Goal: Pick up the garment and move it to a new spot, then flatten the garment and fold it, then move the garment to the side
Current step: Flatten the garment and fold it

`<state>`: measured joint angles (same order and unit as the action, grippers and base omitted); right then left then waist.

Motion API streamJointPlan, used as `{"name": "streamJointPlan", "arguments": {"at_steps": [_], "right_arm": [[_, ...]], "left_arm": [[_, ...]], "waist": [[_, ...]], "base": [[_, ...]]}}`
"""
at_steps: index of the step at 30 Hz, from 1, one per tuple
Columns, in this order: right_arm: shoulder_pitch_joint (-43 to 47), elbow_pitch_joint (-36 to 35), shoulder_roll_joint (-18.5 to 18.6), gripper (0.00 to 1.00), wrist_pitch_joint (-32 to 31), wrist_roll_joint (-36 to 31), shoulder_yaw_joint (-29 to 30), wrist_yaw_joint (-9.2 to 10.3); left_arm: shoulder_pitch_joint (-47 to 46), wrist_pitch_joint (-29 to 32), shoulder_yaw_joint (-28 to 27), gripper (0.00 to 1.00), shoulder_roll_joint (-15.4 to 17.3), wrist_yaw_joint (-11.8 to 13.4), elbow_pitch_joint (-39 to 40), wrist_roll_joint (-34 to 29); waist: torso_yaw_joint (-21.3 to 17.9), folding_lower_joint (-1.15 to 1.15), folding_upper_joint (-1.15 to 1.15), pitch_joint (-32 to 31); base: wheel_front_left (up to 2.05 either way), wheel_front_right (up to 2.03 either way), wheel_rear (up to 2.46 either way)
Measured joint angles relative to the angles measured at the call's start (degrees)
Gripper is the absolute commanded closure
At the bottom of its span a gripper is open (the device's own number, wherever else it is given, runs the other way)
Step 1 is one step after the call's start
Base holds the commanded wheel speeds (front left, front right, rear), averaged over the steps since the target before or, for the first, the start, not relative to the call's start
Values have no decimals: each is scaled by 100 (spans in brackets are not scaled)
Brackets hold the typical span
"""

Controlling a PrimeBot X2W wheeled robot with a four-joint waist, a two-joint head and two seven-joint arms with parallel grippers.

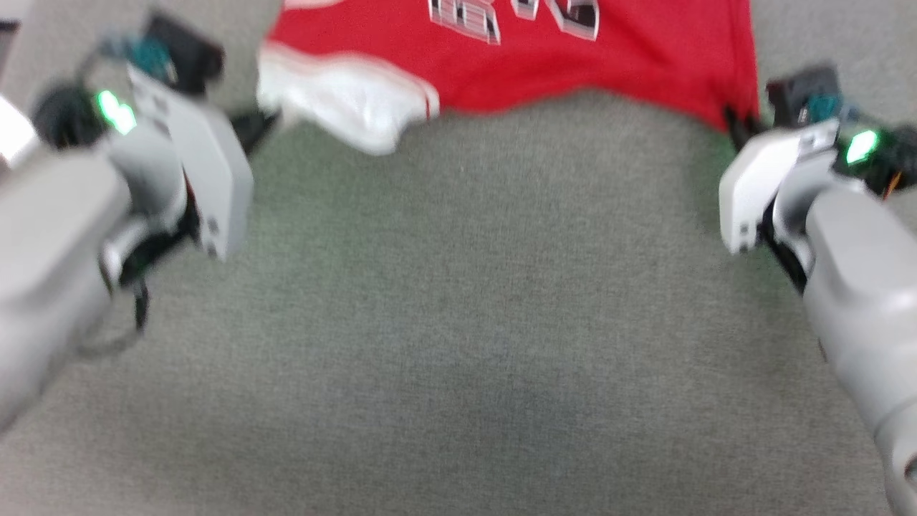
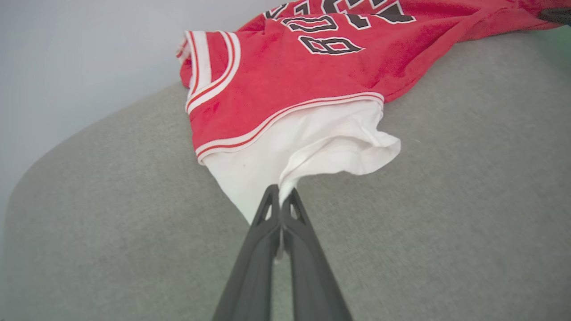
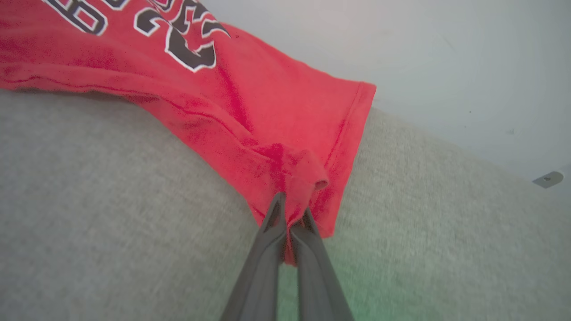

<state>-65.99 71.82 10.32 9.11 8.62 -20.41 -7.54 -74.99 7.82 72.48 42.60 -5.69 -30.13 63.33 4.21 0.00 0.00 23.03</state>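
Left gripper [image 2: 281,192] pinches jersey [image 2: 290,80] sleeve [image 2: 321,142]; right gripper [image 3: 292,203] pinches hem [image 3: 348,129]. Probably mid-move; flattening, folding remain.

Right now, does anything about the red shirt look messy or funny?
The garment isn't flat: its white sleeve is bunched where the left gripper pinches it, and a red corner is puckered in the right gripper.
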Motion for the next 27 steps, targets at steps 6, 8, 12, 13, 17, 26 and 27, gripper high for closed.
{"name": "streamJointPlan", "arguments": {"at_steps": [6,8,12,13,17,26,27], "right_arm": [[1212,-1227,643,100,-682,1299,-918,0],[1685,-1856,1032,100,-1022,1786,-1147,0],[2666,-3185,1784,100,-1781,2692,-1313,0],[2901,-3485,1936,100,-1944,2838,-1301,0],[3795,-4595,2491,100,-2662,3266,-1021,0],[5670,-6584,2774,100,-4266,3479,190,0],[5861,-6772,2774,100,-4477,3477,335,-1]], "left_arm": [[1179,301,43,100,753,868,1750,288],[1558,349,48,100,1044,1221,2365,423],[2230,347,66,100,1616,1844,3409,544],[2380,341,67,100,1733,1961,3617,576],[2942,326,75,100,2129,2437,4401,792],[3899,328,90,100,2685,3266,5452,1212],[3983,326,88,100,2729,3355,5528,1251]], "waist": [[-35,0,0,-512],[-46,0,0,-656],[-61,0,0,-899],[-64,0,0,-951],[-69,0,0,-1127],[-44,0,0,-1287],[-37,0,0,-1290]], "base": [[0,0,0],[0,0,0],[0,0,0],[0,0,0],[0,0,0],[0,0,0],[0,0,0]]}}
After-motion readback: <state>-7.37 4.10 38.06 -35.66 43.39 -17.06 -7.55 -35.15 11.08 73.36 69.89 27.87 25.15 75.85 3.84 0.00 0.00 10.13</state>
